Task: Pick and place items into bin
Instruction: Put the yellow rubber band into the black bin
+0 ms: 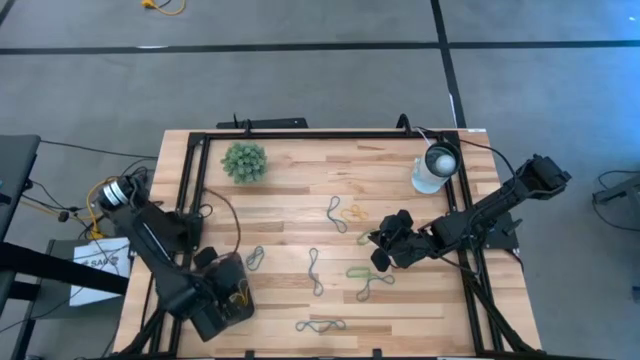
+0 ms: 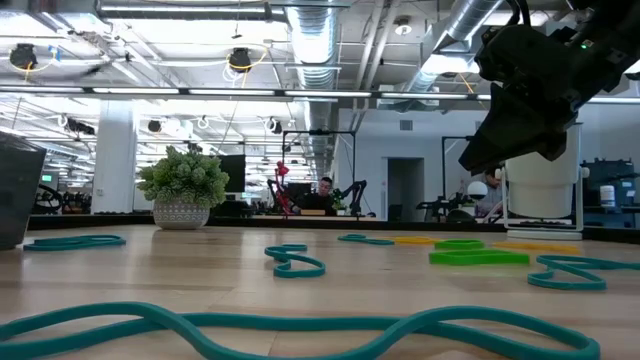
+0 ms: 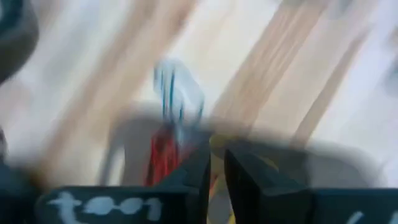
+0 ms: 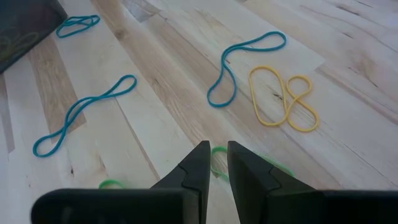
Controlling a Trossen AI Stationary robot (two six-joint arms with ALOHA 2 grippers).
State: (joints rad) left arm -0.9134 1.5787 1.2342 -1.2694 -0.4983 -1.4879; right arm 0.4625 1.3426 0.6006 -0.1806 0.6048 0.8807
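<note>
Several rubber-band loops lie flat on the wooden table: blue ones, a yellow one and green ones. The dark bin stands near the table's front left corner. My left gripper hangs over it, fingers close together. Its blurred wrist view shows red and blue bands below; whether it holds anything cannot be told. My right gripper is slightly open and empty just above a green band, right of the table's middle.
A fuzzy green plant ball stands at the back left. A white round lamp-like object stands at the back right. A black metal frame runs around the table's edges. Bare wood lies between the bands.
</note>
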